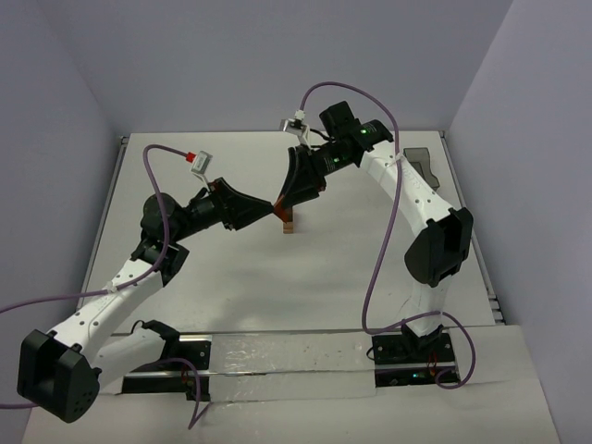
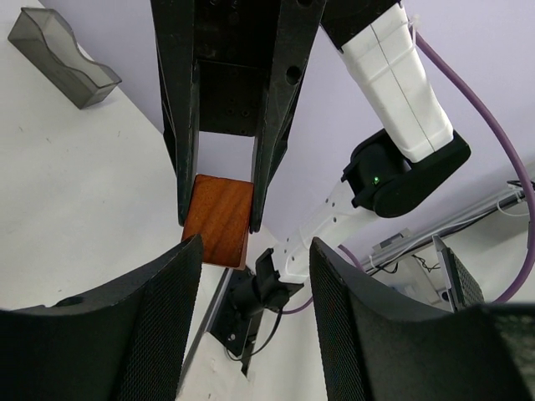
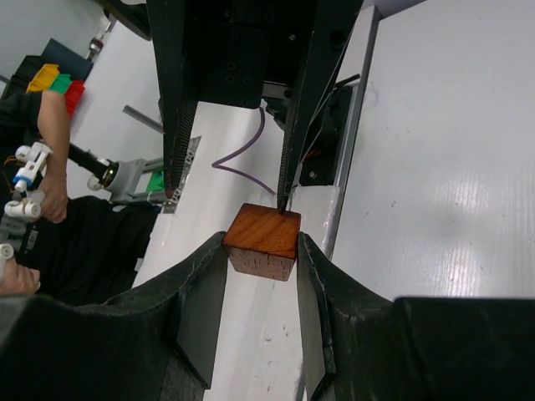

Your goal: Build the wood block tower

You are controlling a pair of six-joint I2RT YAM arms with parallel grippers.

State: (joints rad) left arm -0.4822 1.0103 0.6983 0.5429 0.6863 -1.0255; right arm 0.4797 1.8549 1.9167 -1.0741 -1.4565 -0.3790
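Observation:
My right gripper point(image 1: 284, 211) is shut on a reddish-brown wooden cube point(image 3: 263, 241), held in the air; the cube also shows in the left wrist view point(image 2: 217, 221). Just below it in the top view stands the small wood block tower point(image 1: 289, 226), a short stack partly hidden by the gripper. My left gripper point(image 1: 274, 207) is open and empty. Its tips reach the held cube from the left, and one is at the cube's far edge with the other well left of the cube in the right wrist view. In its own view the left gripper point(image 2: 255, 317) shows wide-apart jaws just short of the cube.
A grey translucent bin point(image 1: 421, 165) sits at the table's back right and shows in the left wrist view point(image 2: 63, 57). The arm bases and a metal rail point(image 1: 277, 356) line the near edge. A person point(image 3: 33, 200) stands beyond the table edge.

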